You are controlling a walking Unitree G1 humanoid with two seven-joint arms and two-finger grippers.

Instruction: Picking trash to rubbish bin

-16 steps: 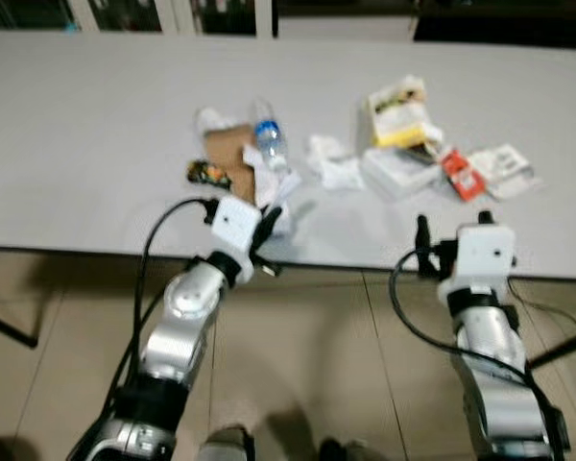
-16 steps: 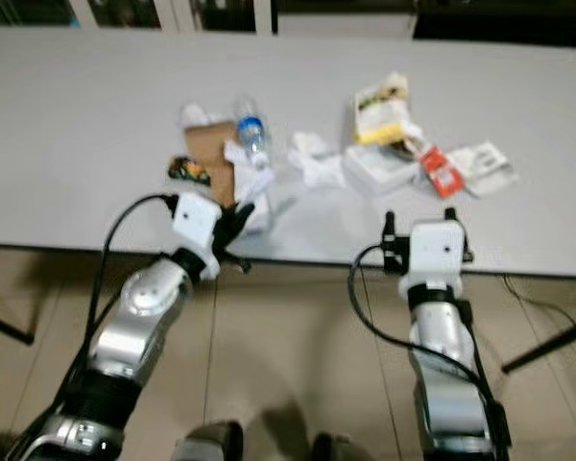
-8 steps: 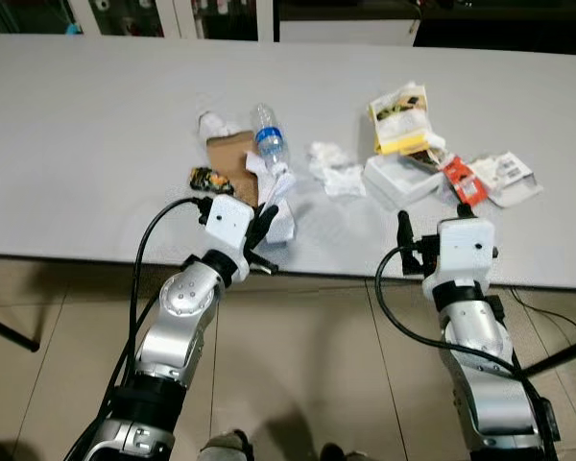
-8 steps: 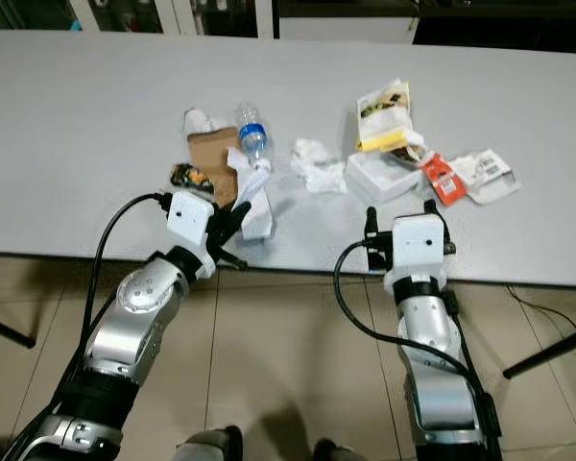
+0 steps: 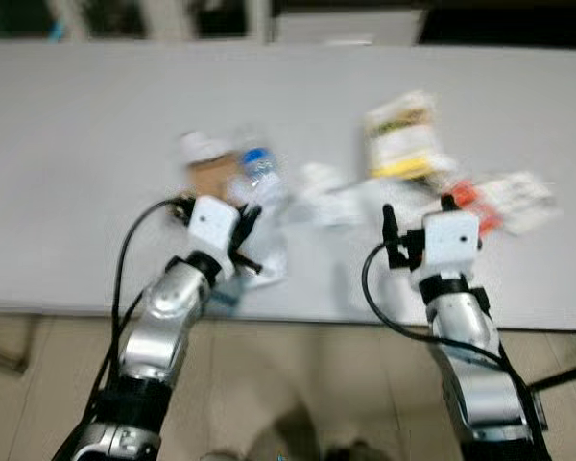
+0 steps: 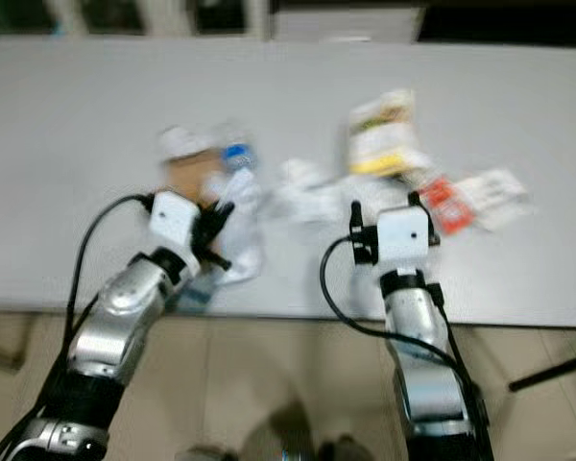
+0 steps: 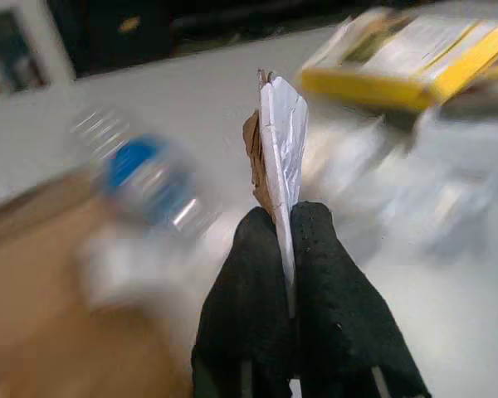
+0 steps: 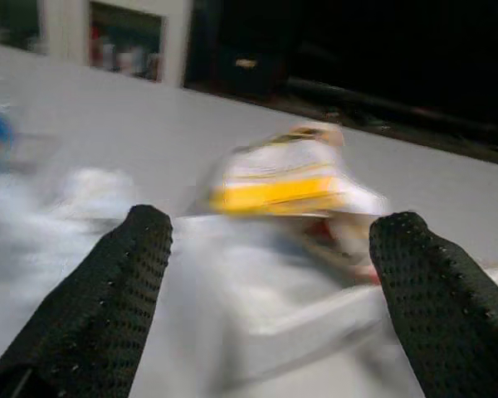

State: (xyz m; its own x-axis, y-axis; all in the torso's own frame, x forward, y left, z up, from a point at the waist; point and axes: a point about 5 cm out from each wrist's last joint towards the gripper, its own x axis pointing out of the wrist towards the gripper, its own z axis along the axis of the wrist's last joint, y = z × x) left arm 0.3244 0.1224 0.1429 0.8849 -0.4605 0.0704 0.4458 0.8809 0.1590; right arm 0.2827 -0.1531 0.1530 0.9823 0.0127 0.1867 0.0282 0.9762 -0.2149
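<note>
Advancing over the table (image 5: 77, 144), left gripper (image 7: 284, 240) is pinching white paper (image 7: 282, 141); right gripper (image 8: 270, 282) is spreading wide.

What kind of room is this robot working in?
Probably an office or meeting room, though I can't be sure: a long grey table strewn with trash, a tiled floor beneath it, and glass-fronted cabinets along the far wall.
</note>
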